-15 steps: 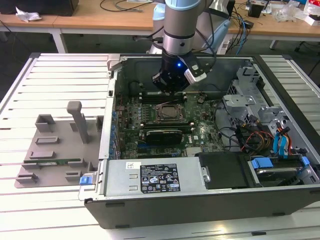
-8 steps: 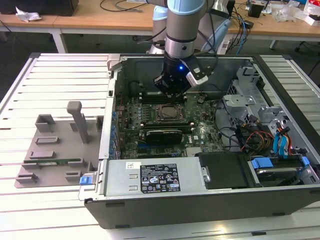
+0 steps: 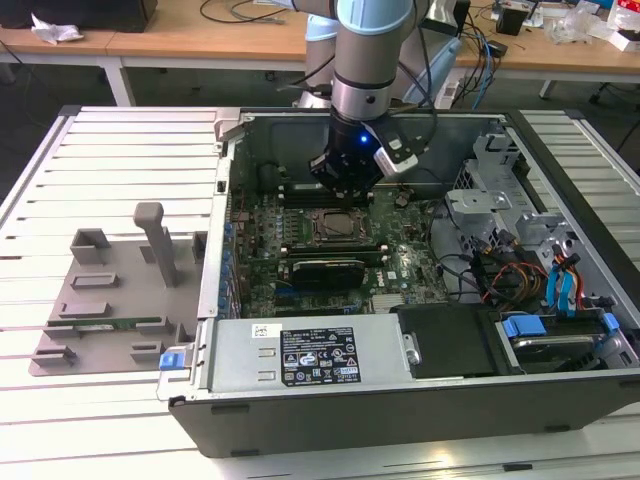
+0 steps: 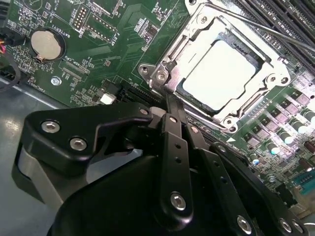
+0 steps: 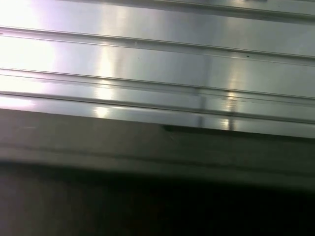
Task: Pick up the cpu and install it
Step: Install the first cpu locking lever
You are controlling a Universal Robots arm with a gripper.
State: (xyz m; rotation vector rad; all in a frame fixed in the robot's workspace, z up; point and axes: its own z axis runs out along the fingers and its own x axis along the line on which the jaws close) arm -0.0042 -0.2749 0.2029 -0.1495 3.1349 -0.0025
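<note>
The arm hangs inside the open computer case (image 3: 400,420), with the gripper (image 3: 345,190) poised just above the socket frame (image 3: 340,222) in the exterior view. In the second wrist view, there is the cpu (image 4: 216,73), already lying flat in the socket frame (image 4: 206,22), pale silver top facing up, seated square with the frame's edges; being square, it shows no long axis to speak of. The gripper (image 4: 170,101) sits just beside the frame's corner, its black fingers (image 4: 172,142) drawn together on nothing, carrying no chip. My read: the placement is done, and the close hover suits work at the socket. The motherboard (image 4: 74,49) lies all around.
</note>
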